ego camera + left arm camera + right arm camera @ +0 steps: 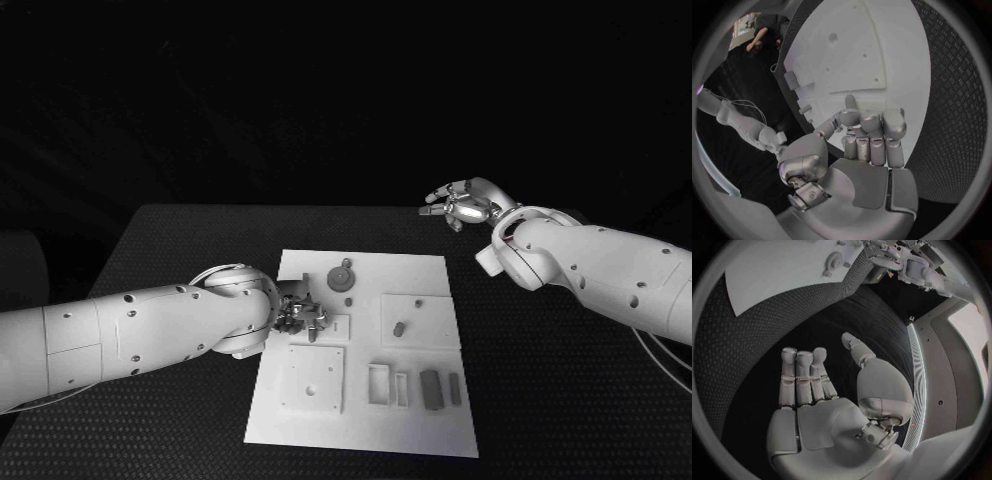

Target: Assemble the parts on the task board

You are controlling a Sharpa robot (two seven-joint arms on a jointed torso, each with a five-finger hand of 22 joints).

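The white task board (pixel 361 420) lies in the middle of the black table. On it I see a round grey part (pixel 340 277), a small grey peg (pixel 398 327) and two grey bars (pixel 430 388) near the front right. My left hand (pixel 302 315) is over the board's left edge. In the left wrist view its fingers (pixel 873 127) are curled in with the thumb beside them, above the board (pixel 879 50). Whether they pinch a part I cannot tell. My right hand (pixel 462 205) hovers over bare table beyond the board's far right corner, fingers (pixel 804 375) partly bent, holding nothing.
A square white plate (pixel 315 378) and a slotted block (pixel 382 385) sit on the board's front half. In the right wrist view the board (pixel 786 270) and the round part (pixel 832 262) lie well ahead of the palm. Black table surrounds the board.
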